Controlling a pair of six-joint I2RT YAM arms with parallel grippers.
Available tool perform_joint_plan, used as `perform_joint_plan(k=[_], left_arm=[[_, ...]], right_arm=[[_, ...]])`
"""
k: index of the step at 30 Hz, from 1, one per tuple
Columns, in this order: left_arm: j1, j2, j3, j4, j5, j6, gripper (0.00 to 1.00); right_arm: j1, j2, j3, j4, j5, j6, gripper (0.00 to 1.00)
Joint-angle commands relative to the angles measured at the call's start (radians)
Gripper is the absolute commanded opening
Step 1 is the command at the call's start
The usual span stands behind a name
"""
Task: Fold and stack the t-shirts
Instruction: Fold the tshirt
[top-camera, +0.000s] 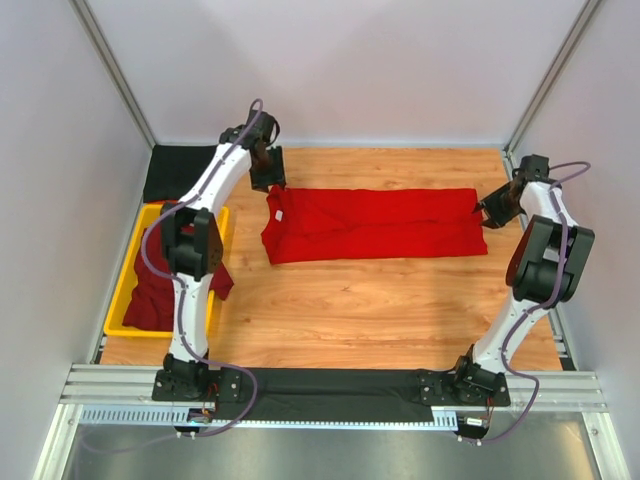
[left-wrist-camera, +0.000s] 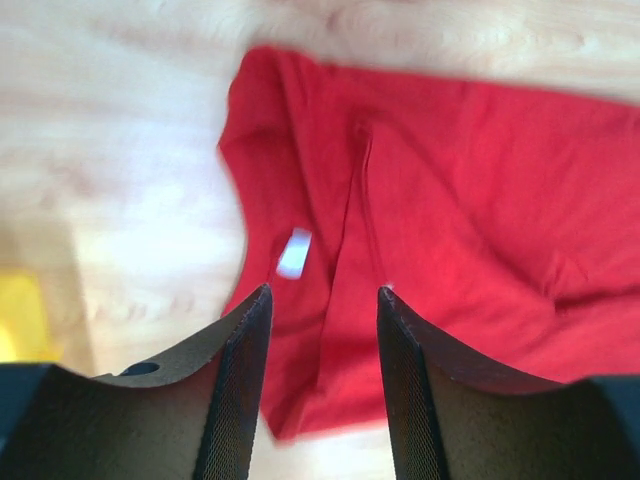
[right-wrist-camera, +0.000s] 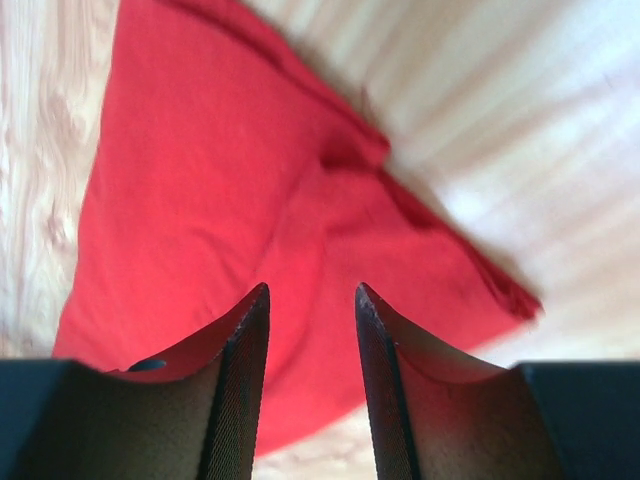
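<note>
Top external view: the red t-shirt (top-camera: 375, 225) lies as a long folded band across the upper middle of the counter (top-camera: 380, 320). The left hand (top-camera: 268, 178) hovers released over its collar end and the right hand (top-camera: 492, 208) released over the hem, each likely placed for the next fold.

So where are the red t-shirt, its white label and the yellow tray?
red t-shirt (top-camera: 375, 225): top view, middle of the cloth.
white label (left-wrist-camera: 294, 252): left wrist view, centre of the label.
yellow tray (top-camera: 126, 282): top view, its left wall.
</note>
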Motion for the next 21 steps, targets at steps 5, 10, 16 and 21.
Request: perform_joint_plan(k=[5, 10, 16, 21], left_arm=[[-0.036, -0.369, -0.354, 0.045, 0.043, 0.003, 0.53], [-0.079, -0.456, -0.633, 0.165, 0.108, -0.015, 0.52], [-0.099, -0.410, -0.738, 0.199, 0.083, -0.081, 0.49], [-0.099, -0.301, -0.726, 0.132, -0.047, -0.101, 0.43]], right_arm=[[0.004, -0.115, -0.143, -0.007, 0.011, -0.032, 0.35], [0.008, -0.081, -0.160, 0.010, 0.028, -0.050, 0.33], [0.008, -0.020, -0.179, 0.015, 0.074, -0.038, 0.31], [0.001, -0.017, -0.250, 0.035, 0.168, -0.027, 0.30]])
